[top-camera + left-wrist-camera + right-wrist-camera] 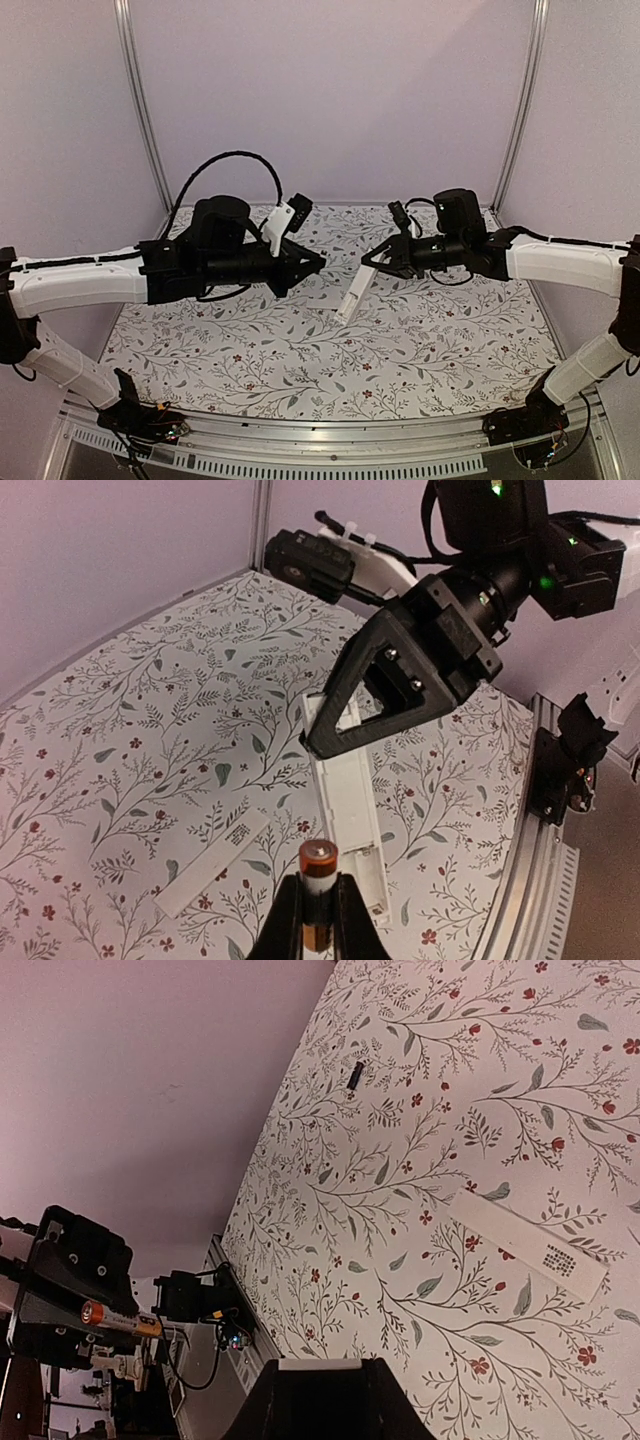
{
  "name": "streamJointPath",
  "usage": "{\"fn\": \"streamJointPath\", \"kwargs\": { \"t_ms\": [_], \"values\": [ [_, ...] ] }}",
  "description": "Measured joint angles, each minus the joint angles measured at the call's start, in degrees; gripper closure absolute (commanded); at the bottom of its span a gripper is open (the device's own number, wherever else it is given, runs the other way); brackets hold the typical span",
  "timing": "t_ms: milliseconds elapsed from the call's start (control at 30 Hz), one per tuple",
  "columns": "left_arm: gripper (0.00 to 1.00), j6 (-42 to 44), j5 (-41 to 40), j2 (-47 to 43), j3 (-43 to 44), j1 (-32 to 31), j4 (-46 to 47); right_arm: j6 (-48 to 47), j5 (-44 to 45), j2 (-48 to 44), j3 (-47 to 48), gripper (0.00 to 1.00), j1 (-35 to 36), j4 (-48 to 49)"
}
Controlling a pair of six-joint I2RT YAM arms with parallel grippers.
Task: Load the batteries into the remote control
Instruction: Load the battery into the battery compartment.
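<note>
While the right gripper point(330, 720) clamps the remote point(347, 800) tilted as a target, the left gripper point(318, 905) pinches a battery point(316, 865) just beside it.

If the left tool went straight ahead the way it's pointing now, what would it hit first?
Probably the remote control, which the right tool holds slanted just ahead; the battery gripped in the left tool would touch it first, though depth is unclear.

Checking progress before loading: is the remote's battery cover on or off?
Off. The cover lies flat on the table, apart from the remote, which the right pincer holds.
</note>
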Motion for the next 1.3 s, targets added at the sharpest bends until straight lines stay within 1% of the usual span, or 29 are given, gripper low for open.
{"fn": "streamJointPath", "kwargs": {
  "t_ms": [167, 367, 933, 1300],
  "values": [
    [1.0, 0.57, -3.65, 2.51, 0.39, -3.28, 2.51, 1.99, 0.98, 1.46, 0.98, 1.0, 1.36, 0.07],
    [1.0, 0.63, -5.79, 6.36, 0.76, -5.84, 2.67, 4.02, 1.4, 1.68, 1.22, 1.0, 1.49, 0.39],
    [1.0, -0.26, -7.02, 9.73, 0.9, -6.27, 3.69, 7.28, 1.77, 1.66, 2.23, 1.0, 1.49, 1.57],
    [1.0, -0.44, -8.17, 10.05, 0.9, -6.27, 3.98, 8.04, 1.55, 0.76, 2.23, 1.0, 1.16, 1.73]
  ]
}}
